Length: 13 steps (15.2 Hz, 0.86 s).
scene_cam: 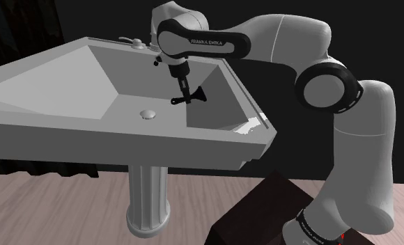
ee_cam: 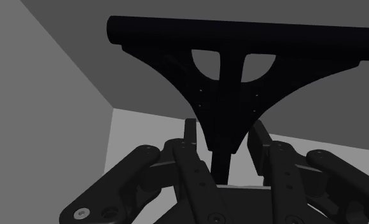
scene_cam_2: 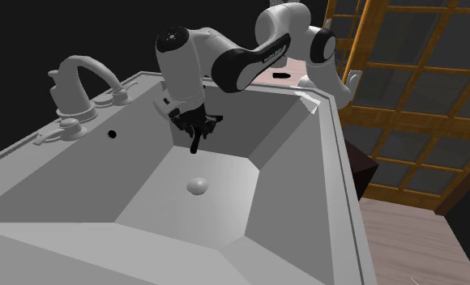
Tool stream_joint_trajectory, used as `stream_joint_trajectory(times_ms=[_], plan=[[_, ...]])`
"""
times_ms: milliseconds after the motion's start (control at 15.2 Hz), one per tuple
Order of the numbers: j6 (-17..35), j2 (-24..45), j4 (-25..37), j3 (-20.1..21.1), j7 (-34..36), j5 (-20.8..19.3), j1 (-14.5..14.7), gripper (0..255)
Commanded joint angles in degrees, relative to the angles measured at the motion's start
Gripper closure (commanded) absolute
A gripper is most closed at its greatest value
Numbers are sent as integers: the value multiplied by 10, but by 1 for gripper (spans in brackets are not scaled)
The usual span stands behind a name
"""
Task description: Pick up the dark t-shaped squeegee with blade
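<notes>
The black gripper (ee_cam: 224, 133) has the handle of the dark T-shaped squeegee (ee_cam: 231, 95) between its 2 open fingers, not yet clasped. The blade bar points away from the hand, inside the grey pedestal sink (scene_cam: 47, 76), to the shoulder view's right of the drain (scene_cam: 148, 113).

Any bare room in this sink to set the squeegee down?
Basin floor around the drain plug is bare, as are the sloped walls toward the second exterior view's bottom. Crowded: the faucet ledge, and the faucet-side wall where the open pincer surrounds the squeegee.

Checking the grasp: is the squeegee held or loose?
Loose: the pincer fingers are open around the squeegee handle, with a gap on both sides.
</notes>
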Motion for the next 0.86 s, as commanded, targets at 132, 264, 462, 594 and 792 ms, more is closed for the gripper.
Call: stream_joint_trajectory(times_ms=[132,264,462,594,792], plan=[[-33,6,40,-1,-8,-1,3,255],[-51,11,63,-1,-13,-2,4,255],[-80,22,104,-2,-20,-4,7,255],[-101,31,135,-3,-26,-6,9,255],[-113,38,154,-4,-29,-7,10,255]])
